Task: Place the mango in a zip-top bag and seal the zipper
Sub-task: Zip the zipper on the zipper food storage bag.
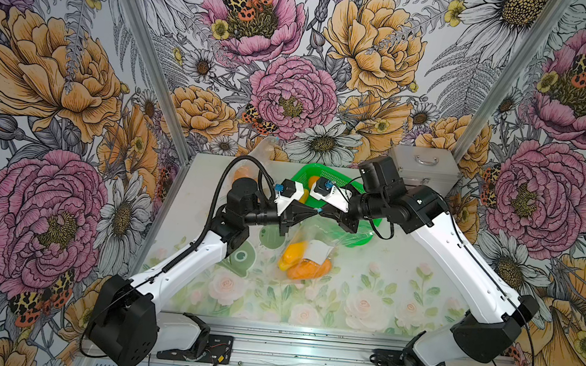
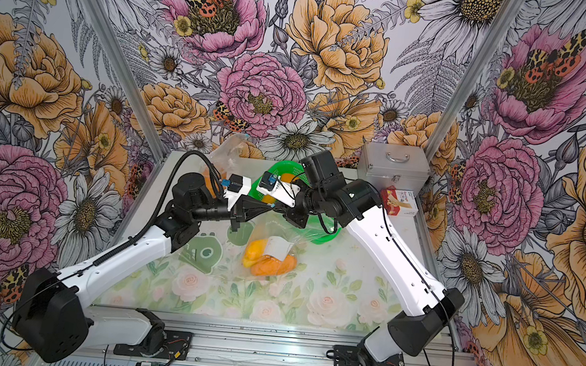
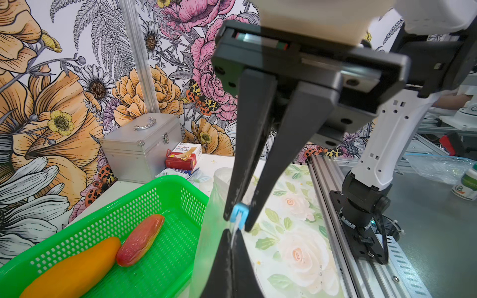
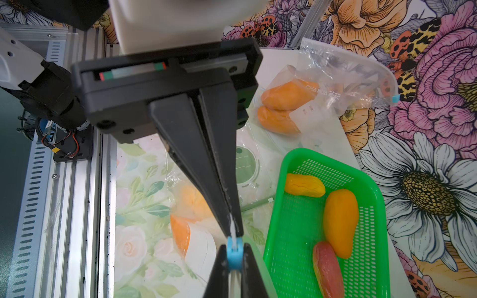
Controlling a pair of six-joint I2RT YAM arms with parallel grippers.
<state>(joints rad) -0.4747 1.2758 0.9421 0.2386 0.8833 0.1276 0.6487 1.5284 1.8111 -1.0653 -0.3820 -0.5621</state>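
A clear zip-top bag [image 1: 319,237] hangs over the middle of the table with a yellow mango [image 1: 292,255] and an orange mango [image 1: 310,270] inside. Both grippers meet at its top edge. My left gripper [image 1: 315,211] [image 3: 233,232] is shut on the bag's top edge. Tip to tip with it, my right gripper [image 1: 321,213] [image 4: 235,251] is shut on the blue zipper slider [image 4: 235,255] [image 3: 239,214]. The bag's white strip runs between the left fingers [image 4: 206,180] in the right wrist view.
A green basket [image 1: 363,236] [image 4: 273,206] behind the bag holds three mangoes: yellow [image 4: 304,185], orange-yellow [image 4: 340,222], red [image 4: 327,268]. Another bag with orange mangoes [image 4: 286,103] lies back left. A silver case [image 1: 421,168] and bandage box [image 2: 399,201] stand back right. A green-printed flat bag [image 2: 204,252] lies left.
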